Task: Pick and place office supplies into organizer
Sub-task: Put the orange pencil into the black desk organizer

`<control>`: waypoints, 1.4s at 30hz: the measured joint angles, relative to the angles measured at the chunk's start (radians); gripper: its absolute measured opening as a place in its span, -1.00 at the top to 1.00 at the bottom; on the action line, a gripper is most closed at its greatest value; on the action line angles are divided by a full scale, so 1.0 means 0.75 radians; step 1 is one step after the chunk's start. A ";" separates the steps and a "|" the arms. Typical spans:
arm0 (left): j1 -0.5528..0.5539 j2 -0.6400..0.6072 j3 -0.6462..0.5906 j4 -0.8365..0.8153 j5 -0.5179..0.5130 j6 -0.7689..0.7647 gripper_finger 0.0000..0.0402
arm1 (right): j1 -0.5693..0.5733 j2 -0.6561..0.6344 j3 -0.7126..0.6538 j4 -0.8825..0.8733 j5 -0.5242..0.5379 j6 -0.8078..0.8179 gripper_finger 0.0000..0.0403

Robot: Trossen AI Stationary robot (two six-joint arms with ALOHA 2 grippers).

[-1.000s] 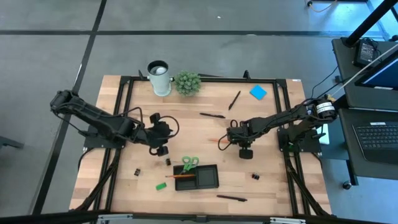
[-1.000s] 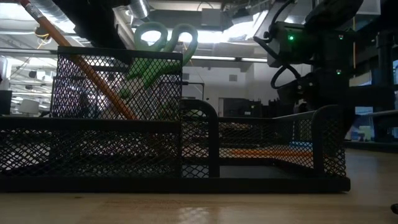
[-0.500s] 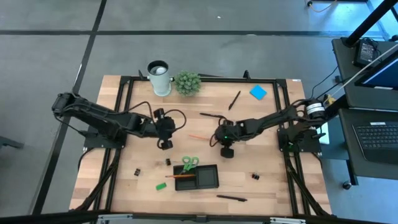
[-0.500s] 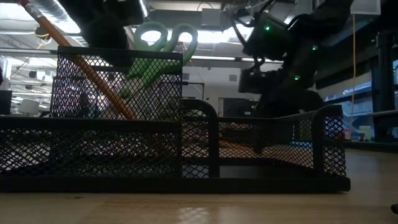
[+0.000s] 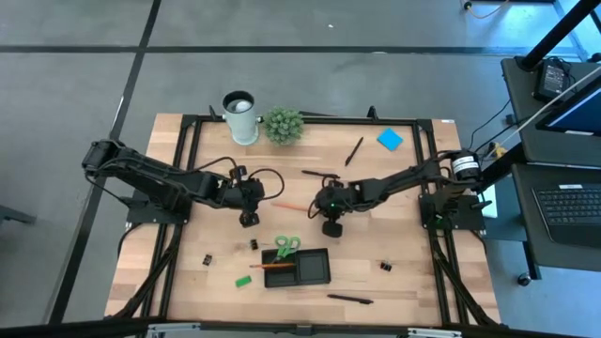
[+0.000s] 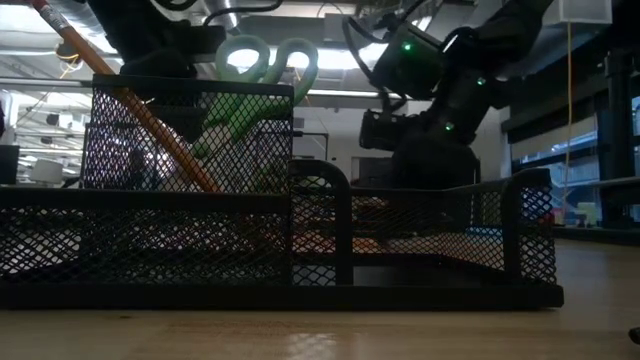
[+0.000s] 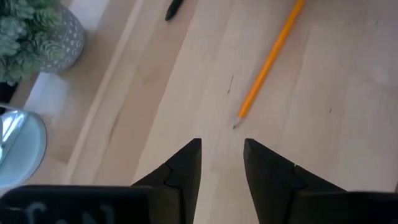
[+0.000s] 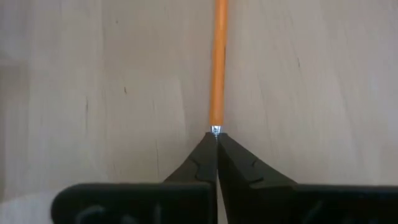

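An orange pencil (image 5: 293,206) lies flat on the wooden table between my two grippers. My right gripper (image 8: 216,134) is shut at the pencil's blunt, metal-capped end. My left gripper (image 7: 222,144) stands open just short of the pencil's sharp tip (image 7: 236,124), with nothing between its fingers. The black mesh organizer (image 5: 315,272) sits nearer the table's front edge. It holds green-handled scissors (image 6: 255,65) and another orange pencil (image 6: 135,110), both leaning at a slant. My right gripper meets the pencil's metal-capped end (image 8: 216,129) with its shut fingertips, slanting down from the table's right side and in line with the pencil. The pencil lies flat on the table. Whether the end is nipped between the tips or only pushed, I cannot tell.
A white cup (image 5: 240,116) and a small plant (image 5: 283,124) stand at the far edge. A blue sticky pad (image 5: 390,140), black pens (image 5: 353,150) (image 5: 320,174) (image 5: 349,299), a green eraser (image 5: 243,280) and binder clips (image 5: 207,258) (image 5: 385,267) lie scattered.
My right gripper has travelled toward the table's left and tipped, fingers shut. The orange pencil has slid left along the table ahead of it. My left gripper has edged toward the pencil's tip and sunk a little.
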 joint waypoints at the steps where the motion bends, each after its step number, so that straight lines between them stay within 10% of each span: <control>1: 0.000 0.000 0.000 0.006 0.000 0.001 0.43 | -0.003 0.001 0.009 -0.001 0.000 -0.007 0.96; 42: 0.228 0.523 0.004 0.321 0.401 0.496 0.66 | -0.009 -0.004 0.024 -0.007 0.000 -0.009 0.99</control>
